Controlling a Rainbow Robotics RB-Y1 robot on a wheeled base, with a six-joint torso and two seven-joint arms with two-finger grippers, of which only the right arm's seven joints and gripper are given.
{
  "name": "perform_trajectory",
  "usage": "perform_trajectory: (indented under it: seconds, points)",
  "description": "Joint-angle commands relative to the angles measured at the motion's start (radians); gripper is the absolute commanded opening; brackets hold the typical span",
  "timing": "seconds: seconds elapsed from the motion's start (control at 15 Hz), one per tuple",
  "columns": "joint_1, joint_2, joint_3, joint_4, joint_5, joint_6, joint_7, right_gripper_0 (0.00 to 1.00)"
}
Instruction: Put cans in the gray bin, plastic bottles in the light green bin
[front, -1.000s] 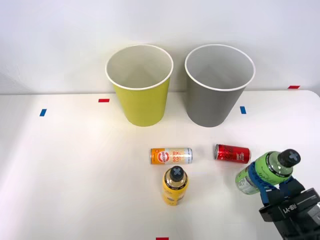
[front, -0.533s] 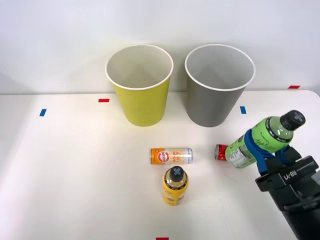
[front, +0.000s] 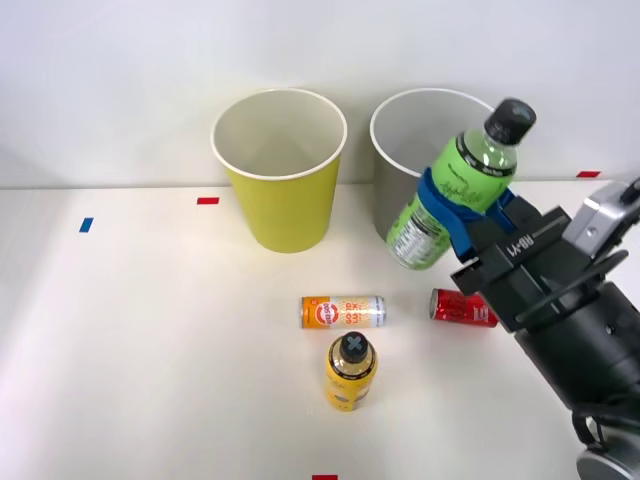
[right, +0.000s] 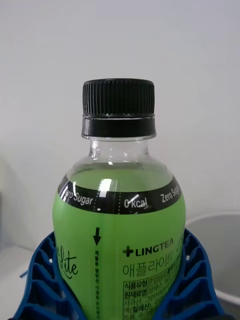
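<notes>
Above the table (front: 120, 350), just in front of the gray bin (front: 392, 215), the right gripper (front: 462, 212) has its blue fingers (right: 192, 272) clamped round the green bottle (front: 455, 185), held tilted w/ cap up and off the table, so the carry step is in hand. Next move, I'd judge, needs a swing across to the light green bin (front: 285, 205) w/o clipping the gray rim en route. Yellow bottle (front: 350, 372), orange can (front: 342, 312) and red can (front: 462, 307) wait on the table nearby, well below the carry path.
</notes>
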Motion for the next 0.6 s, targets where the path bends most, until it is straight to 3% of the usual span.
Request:
perform_trajectory:
  seconds: [0.07,0.4,0.6]
  points:
    - [-0.139,0.077,0.004,-0.008,-0.022,0.127,-0.022,0.00]
    - [-0.337,0.209,0.004,0.001,-0.019,0.378,-0.045,0.00]
    - [-0.459,0.298,0.024,0.125,-0.007,0.375,-0.045,0.00]
